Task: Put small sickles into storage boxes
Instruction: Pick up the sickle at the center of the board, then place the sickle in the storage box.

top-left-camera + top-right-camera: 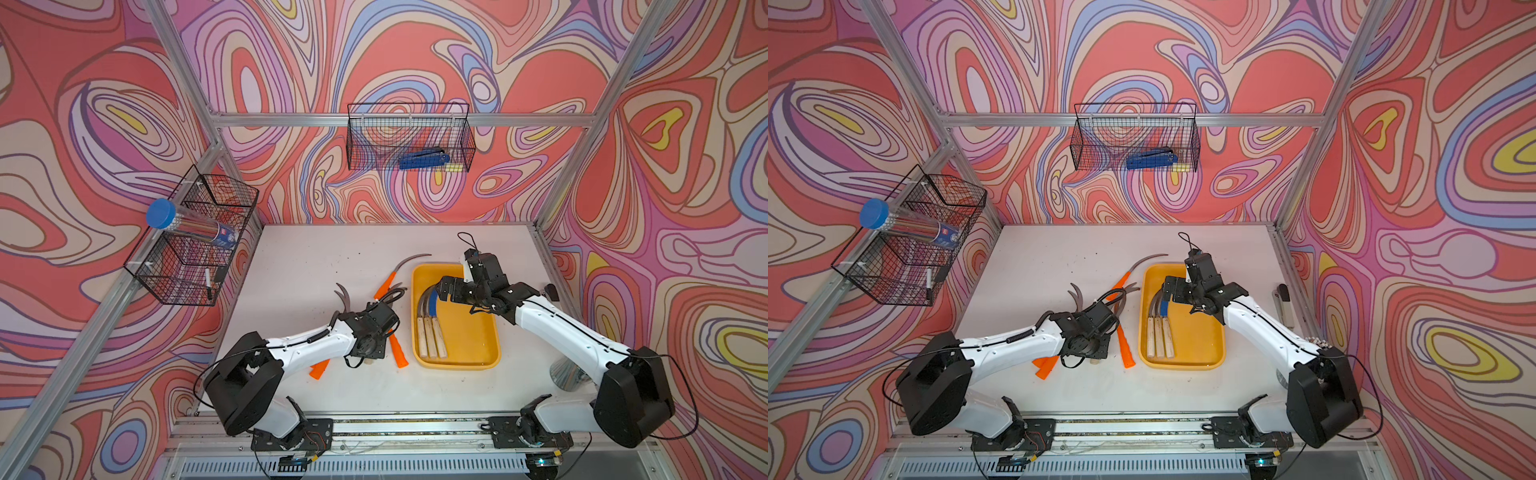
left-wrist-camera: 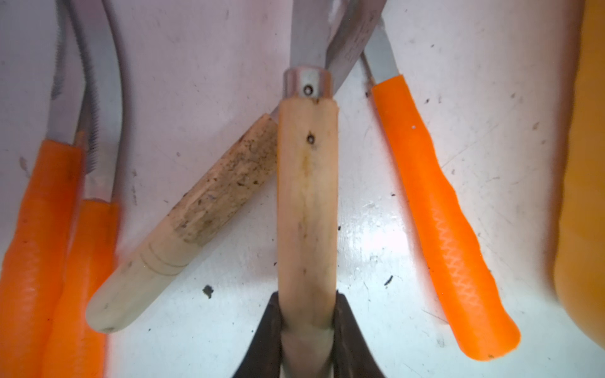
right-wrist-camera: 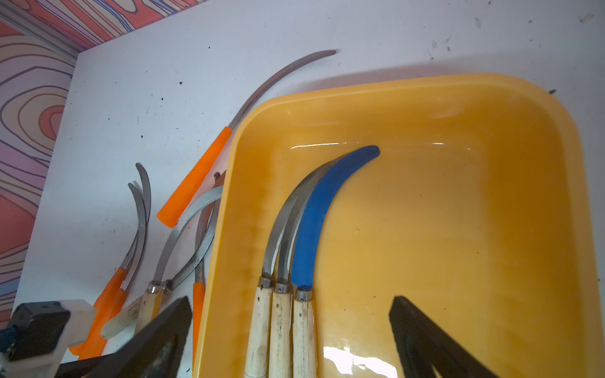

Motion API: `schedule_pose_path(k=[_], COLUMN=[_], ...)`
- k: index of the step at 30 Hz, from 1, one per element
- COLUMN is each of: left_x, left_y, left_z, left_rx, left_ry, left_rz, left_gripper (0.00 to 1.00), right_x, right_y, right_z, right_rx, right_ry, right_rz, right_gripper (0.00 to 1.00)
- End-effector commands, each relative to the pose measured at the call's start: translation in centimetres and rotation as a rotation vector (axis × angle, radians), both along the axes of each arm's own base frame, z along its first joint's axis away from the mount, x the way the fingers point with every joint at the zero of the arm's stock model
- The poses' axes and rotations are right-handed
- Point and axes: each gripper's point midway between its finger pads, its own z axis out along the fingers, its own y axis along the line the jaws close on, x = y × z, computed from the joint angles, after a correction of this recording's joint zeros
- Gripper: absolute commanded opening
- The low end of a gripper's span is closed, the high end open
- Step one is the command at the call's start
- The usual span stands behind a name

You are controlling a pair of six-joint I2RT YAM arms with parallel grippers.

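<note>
A wooden-handled sickle (image 2: 307, 196) is clamped by the left gripper (image 2: 307, 314) among other sickles (image 2: 442, 212) on the surface (image 2: 376, 229). The right gripper (image 3: 291, 327) is held wide apart over the yellow tray (image 3: 458, 88), where three sickles (image 3: 304, 229) are laid.

Top views: high above yellow tray (image 1: 469, 332), facing down.
Left wrist: close beside tray.
Right wrist: close over tray.
Shared: tray.

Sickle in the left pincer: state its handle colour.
Pale wood; the sickle shows best in the left wrist view.
</note>
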Motion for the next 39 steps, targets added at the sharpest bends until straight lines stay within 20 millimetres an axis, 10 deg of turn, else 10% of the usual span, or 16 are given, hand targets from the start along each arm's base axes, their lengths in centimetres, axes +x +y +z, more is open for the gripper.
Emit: schedule_pose_path(k=[1, 39], left_x=[0.2, -0.6], left_y=[0.6, -5.2], left_z=[1.7, 8.8], left_rx=[0.006, -0.515], left_ry=[-0.032, -0.144], left_rz=[0.001, -0.172], left_gripper=[0.00, 0.00], right_x=[-0.7, -5.2], right_y=[0.3, 13.7], right_z=[0.2, 2.1], right_rx=[0.023, 0.381], right_ry=[0.005, 0.024], right_rz=[0.011, 0.217], right_gripper=[0.98, 0.84])
